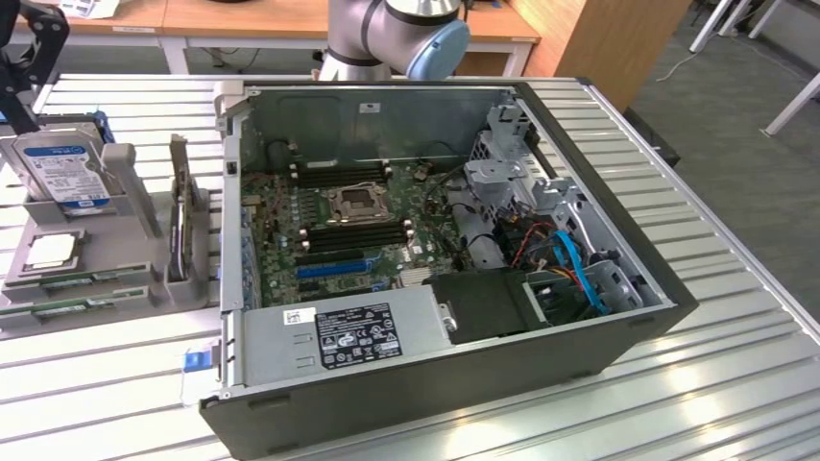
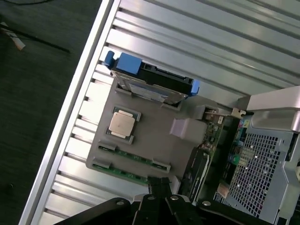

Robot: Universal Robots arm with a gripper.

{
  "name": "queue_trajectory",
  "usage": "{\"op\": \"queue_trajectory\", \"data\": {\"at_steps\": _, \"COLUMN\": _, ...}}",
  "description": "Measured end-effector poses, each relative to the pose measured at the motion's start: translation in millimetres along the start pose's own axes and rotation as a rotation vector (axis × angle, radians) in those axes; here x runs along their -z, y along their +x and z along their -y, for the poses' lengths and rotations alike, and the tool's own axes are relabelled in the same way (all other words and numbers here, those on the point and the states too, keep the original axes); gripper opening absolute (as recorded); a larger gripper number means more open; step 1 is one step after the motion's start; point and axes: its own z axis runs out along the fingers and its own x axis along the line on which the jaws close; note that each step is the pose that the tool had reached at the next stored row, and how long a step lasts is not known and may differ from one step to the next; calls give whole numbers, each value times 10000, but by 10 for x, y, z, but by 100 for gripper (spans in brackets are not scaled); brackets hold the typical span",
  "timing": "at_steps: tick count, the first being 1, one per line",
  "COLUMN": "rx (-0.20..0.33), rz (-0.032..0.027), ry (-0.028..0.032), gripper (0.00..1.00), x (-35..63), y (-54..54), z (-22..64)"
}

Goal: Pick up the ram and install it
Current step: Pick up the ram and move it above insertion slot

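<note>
Two ram sticks (image 2: 133, 158), thin and green, lie side by side in slots along one edge of a grey holder tray (image 2: 154, 136). In the exterior view the ram (image 1: 64, 283) is at the tray's near end, at that view's left. My gripper (image 2: 159, 180) hangs well above the tray, close to the ram edge, shut with nothing between its fingers. Its black body (image 1: 29, 53) shows at the exterior view's top left corner. Black memory slots (image 1: 359, 235) flank the CPU socket (image 1: 352, 204) on the motherboard inside the open computer case (image 1: 615, 355).
On the tray stand a blue-labelled hard drive (image 1: 64, 168), a loose CPU chip (image 2: 122, 123) and an upright card (image 1: 180, 226). The case holds a power supply (image 1: 352, 331), cables and a drive cage. The slatted metal table's edge (image 2: 70, 108) runs near the tray.
</note>
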Motion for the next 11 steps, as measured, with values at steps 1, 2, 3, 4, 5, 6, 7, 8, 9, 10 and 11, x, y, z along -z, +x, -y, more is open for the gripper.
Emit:
{"op": "queue_trajectory", "data": {"at_steps": 1, "rx": 113, "rz": -5, "ry": -3, "gripper": 10, "x": 0, "y": 0, "z": 0}}
{"op": "queue_trajectory", "data": {"at_steps": 2, "rx": 227, "rz": -11, "ry": -5, "gripper": 10, "x": 0, "y": 0, "z": 0}}
{"op": "queue_trajectory", "data": {"at_steps": 3, "rx": 342, "rz": -16, "ry": -8, "gripper": 10, "x": 0, "y": 0, "z": 0}}
{"op": "queue_trajectory", "data": {"at_steps": 4, "rx": 459, "rz": -21, "ry": -10, "gripper": 10, "x": 0, "y": 0, "z": 0}}
{"op": "queue_trajectory", "data": {"at_steps": 5, "rx": 587, "rz": -27, "ry": -14, "gripper": 10, "x": -1, "y": 0, "z": 0}}
{"op": "queue_trajectory", "data": {"at_steps": 6, "rx": 707, "rz": -33, "ry": -17, "gripper": 10, "x": 0, "y": 0, "z": 0}}
{"op": "queue_trajectory", "data": {"at_steps": 7, "rx": 826, "rz": -38, "ry": -19, "gripper": 10, "x": 0, "y": 0, "z": 0}}
{"op": "queue_trajectory", "data": {"at_steps": 8, "rx": 945, "rz": -43, "ry": -22, "gripper": 10, "x": -1, "y": 0, "z": 0}}
{"op": "queue_trajectory", "data": {"at_steps": 9, "rx": 1065, "rz": -48, "ry": -25, "gripper": 10, "x": -1, "y": 0, "z": 0}}
{"op": "queue_trajectory", "data": {"at_steps": 10, "rx": 1185, "rz": -54, "ry": -27, "gripper": 10, "x": -1, "y": 0, "z": 0}}
{"op": "queue_trajectory", "data": {"at_steps": 11, "rx": 1305, "rz": -59, "ry": -30, "gripper": 10, "x": -1, "y": 0, "z": 0}}
